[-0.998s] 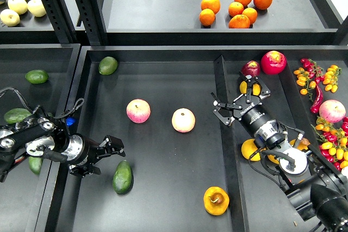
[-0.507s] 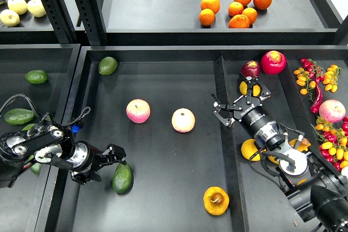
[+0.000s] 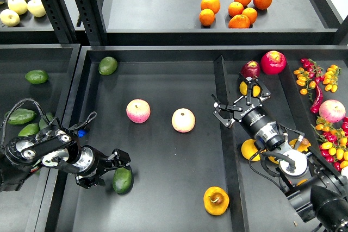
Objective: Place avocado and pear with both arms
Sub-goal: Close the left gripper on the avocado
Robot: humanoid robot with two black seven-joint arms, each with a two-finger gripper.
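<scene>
The avocado [image 3: 123, 180] is dark green and lies near the front left of the middle tray [image 3: 163, 85]. My left gripper [image 3: 111, 170] is open right beside it on its left, with one finger above the fruit's top end and one lower left; it appears to touch the fruit. The pear [image 3: 216, 200] is yellow-orange with a brown hollow and lies at the front of the same tray, apart from both grippers. My right gripper [image 3: 238, 101] is open and empty, hovering over the divider [image 3: 219, 80] and the right tray.
Two pink apples [image 3: 138, 111] [image 3: 183, 120] lie mid-tray, and a lighter green fruit [image 3: 107, 65] sits at its back left. Oranges [image 3: 234, 9] are on the shelf. The left tray holds green fruits [image 3: 36, 76]. The right tray holds red apples [image 3: 273, 62], yellow fruits [image 3: 250, 149] and peppers.
My left arm has moved down and to the right, bringing its open gripper up against the avocado. The avocado has not moved. The right arm has not moved.
</scene>
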